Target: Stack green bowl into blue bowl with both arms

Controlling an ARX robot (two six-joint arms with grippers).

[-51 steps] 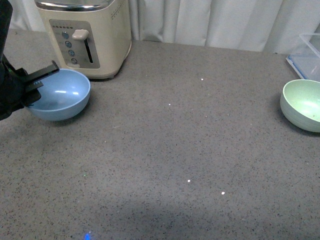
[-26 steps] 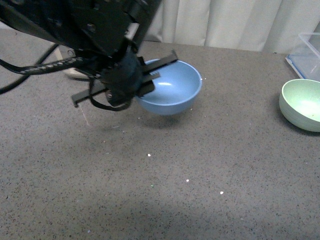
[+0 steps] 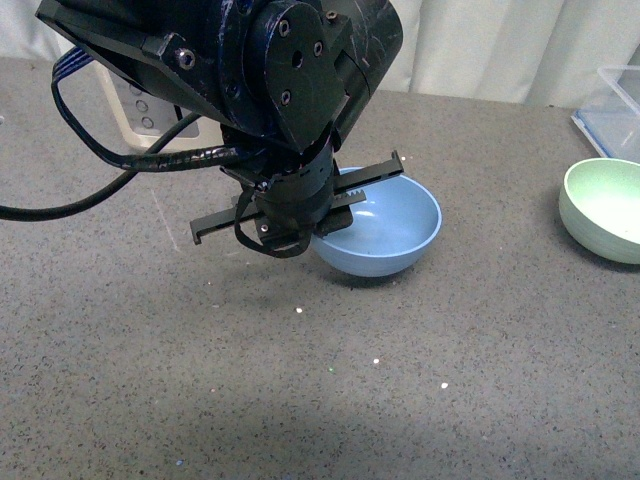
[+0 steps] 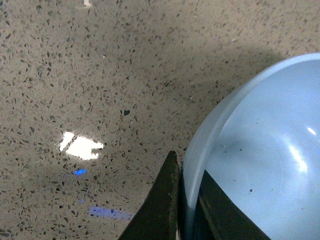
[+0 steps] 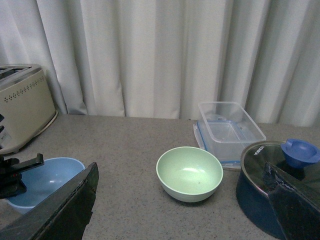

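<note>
Pinching rim of light blue round plastic bowl (image 3: 385, 235): left gripper (image 4: 187, 171), mid-worktop. Pale mint-green round plastic bowl (image 3: 605, 210) at right edge looks light, stiff, slick; grab rim.

A grey speckled stone tabletop (image 3: 480, 350) carries everything, with a few white specks and soft shadows on its bare middle. The pale green bowl (image 3: 605, 210) stands upright and empty near one edge. Just behind the green bowl, toward the curtain, sits a clear plastic container (image 5: 230, 131) on its blue-rimmed lid. Just beside the green bowl, on its far side from the rest, stands a dark blue pot (image 5: 252, 200) with a lid. Well apart from the green bowl is the light blue bowl (image 3: 385, 235), its base possibly touching the tabletop; beyond that stands a cream toaster (image 5: 22, 107).
</note>
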